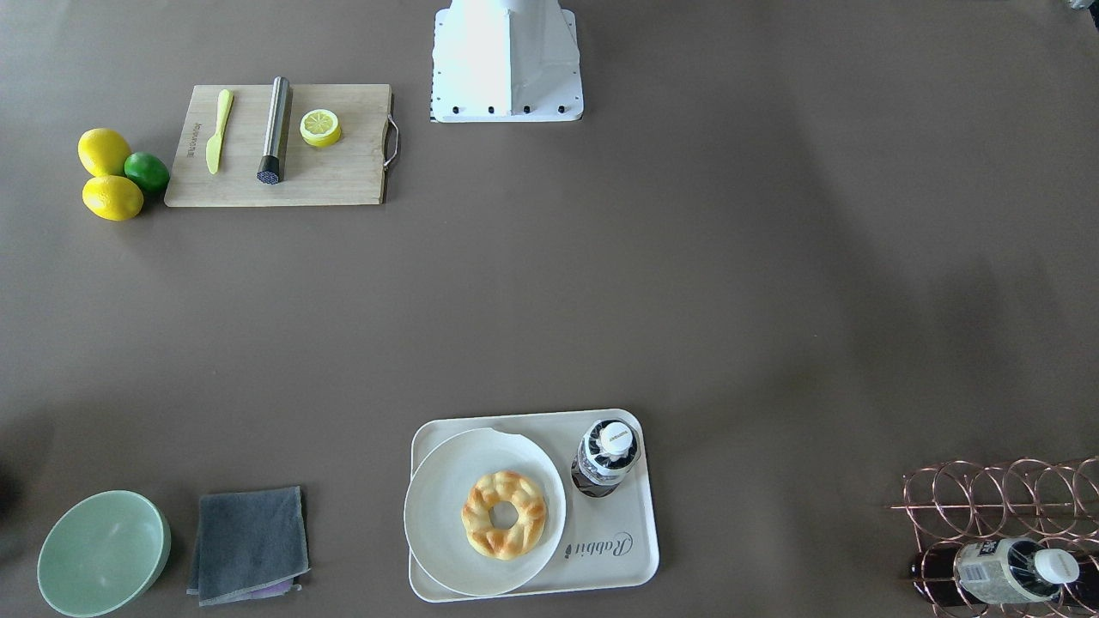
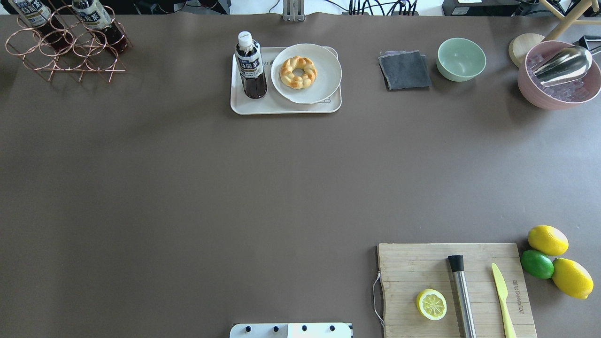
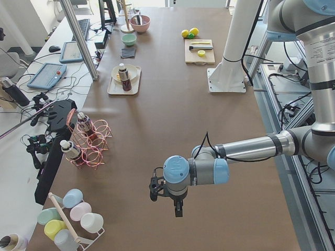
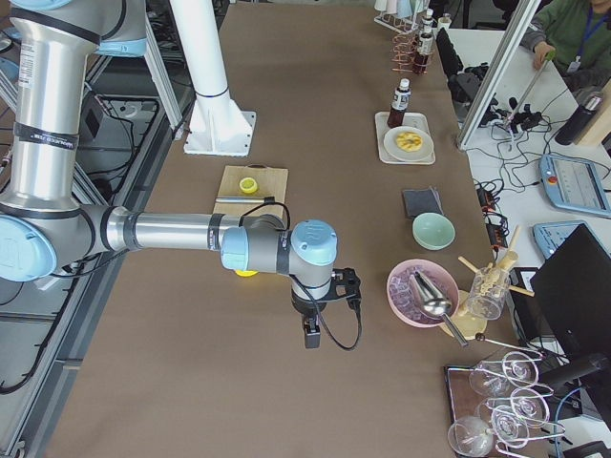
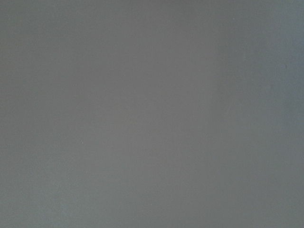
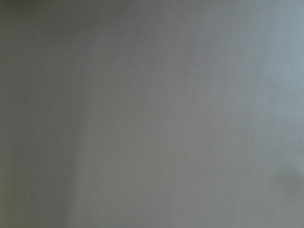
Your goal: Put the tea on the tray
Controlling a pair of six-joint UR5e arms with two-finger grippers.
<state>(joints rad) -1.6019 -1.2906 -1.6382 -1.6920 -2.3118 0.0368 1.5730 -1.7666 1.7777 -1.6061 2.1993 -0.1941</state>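
A tea bottle with a white cap stands upright on the cream tray, beside the round white plate. It also shows in the overhead view on the tray. Two more tea bottles lie in the copper wire rack. My left gripper hangs over bare table far from the tray, and shows only in the left side view. My right gripper shows only in the right side view. I cannot tell whether either is open or shut. Both wrist views show only table surface.
The white plate with a doughnut lies on the tray. A grey cloth, green bowl and pink ice bowl stand to the right. The cutting board holds a lemon half, muddler and knife, next to lemons and a lime.
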